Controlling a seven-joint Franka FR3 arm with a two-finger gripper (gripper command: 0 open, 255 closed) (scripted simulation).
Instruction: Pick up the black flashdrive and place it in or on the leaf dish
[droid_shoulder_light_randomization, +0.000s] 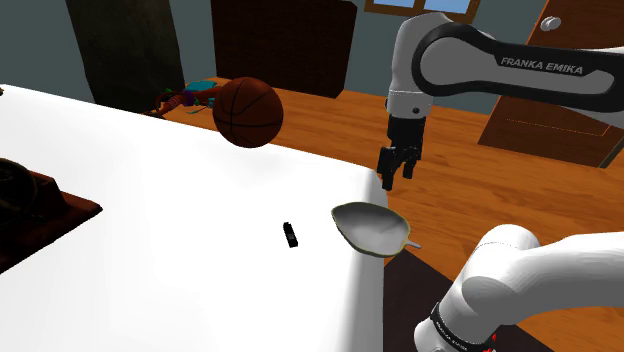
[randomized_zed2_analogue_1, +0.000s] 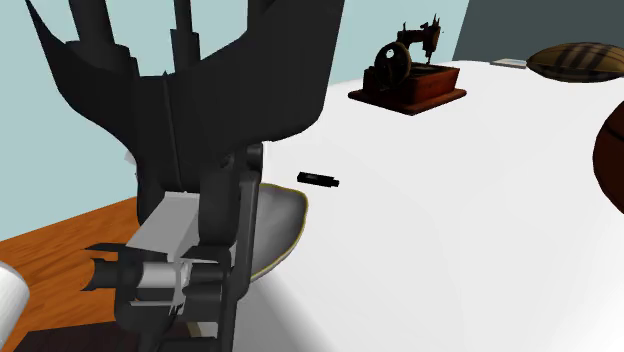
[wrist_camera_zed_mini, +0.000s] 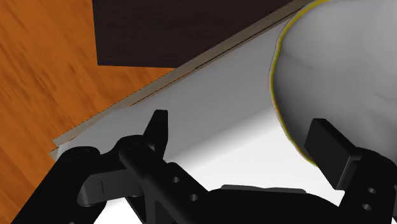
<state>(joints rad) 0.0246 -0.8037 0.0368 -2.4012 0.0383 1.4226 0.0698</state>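
Wooden flooring (droid_shoulder_light_randomization: 330, 110) is showing beyond a white table (droid_shoulder_light_randomization: 150, 230) in the shoulder view. At that view's left edge a dark sewing machine (droid_shoulder_light_randomization: 30, 200) is sitting on the table, and further right a brown basketball (droid_shoulder_light_randomization: 248, 112) is sitting by the far edge. The black flashdrive (droid_shoulder_light_randomization: 291, 235) is lying flat on the tabletop, near the leaf dish (droid_shoulder_light_randomization: 370, 228) but apart from it, on the dish's left. The pale, yellow-rimmed dish is resting at the table's right edge. The gripper (droid_shoulder_light_randomization: 397, 180) is hovering above the dish, its fingers (wrist_camera_zed_mini: 331, 143) standing spread apart and clasping nothing, with the dish's rim lying under one finger in the wrist view.
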